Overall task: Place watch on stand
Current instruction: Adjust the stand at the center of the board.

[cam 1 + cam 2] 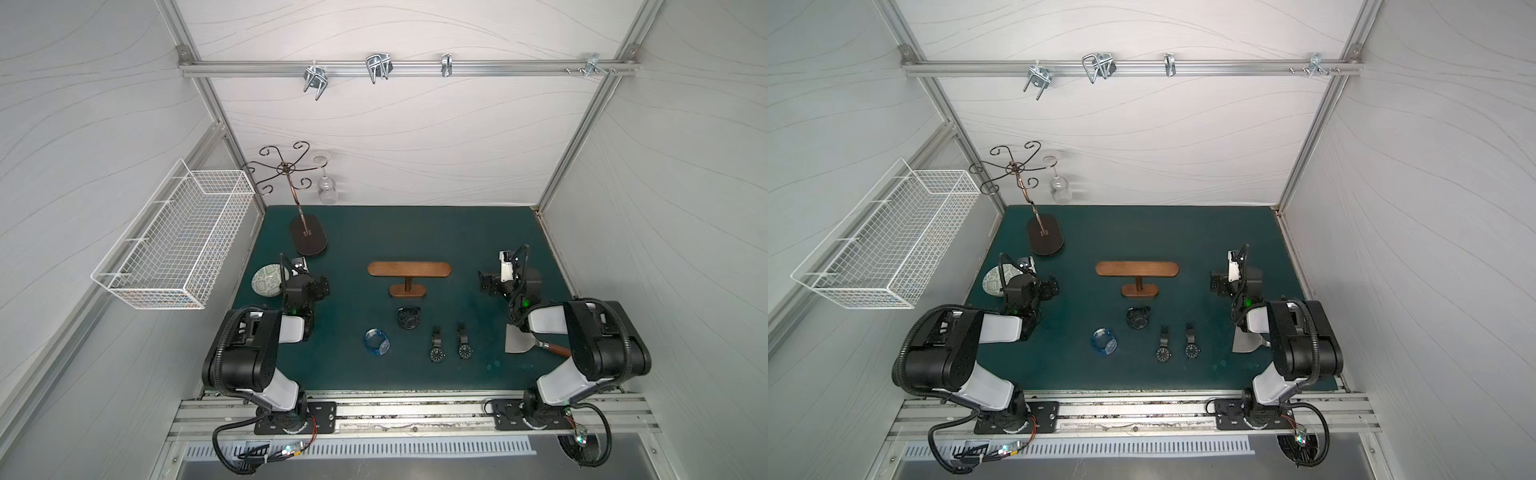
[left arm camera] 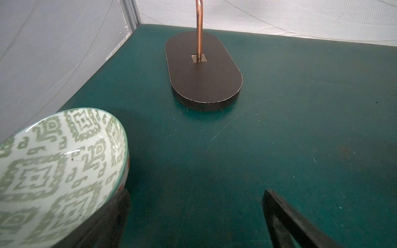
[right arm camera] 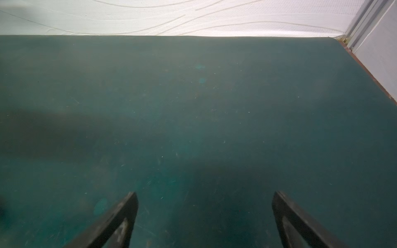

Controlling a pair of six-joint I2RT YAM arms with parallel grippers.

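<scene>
Nothing is held yet; the left claw [image 2: 196, 194] and right claw [image 3: 205, 194] are spread wide. Next, a black round watch [image 1: 464, 351] should be pinched for the brown wooden T-shaped stand [image 1: 409, 269].

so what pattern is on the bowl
The bowl is white with a green geometric print, clearest in the left wrist view.

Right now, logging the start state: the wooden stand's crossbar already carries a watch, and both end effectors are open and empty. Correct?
Not quite: both top views show the stand bare; the blue watch and the black ones lie on the mat before it. The left end effector and right end effector are open and empty, as the wrist views show.
</scene>
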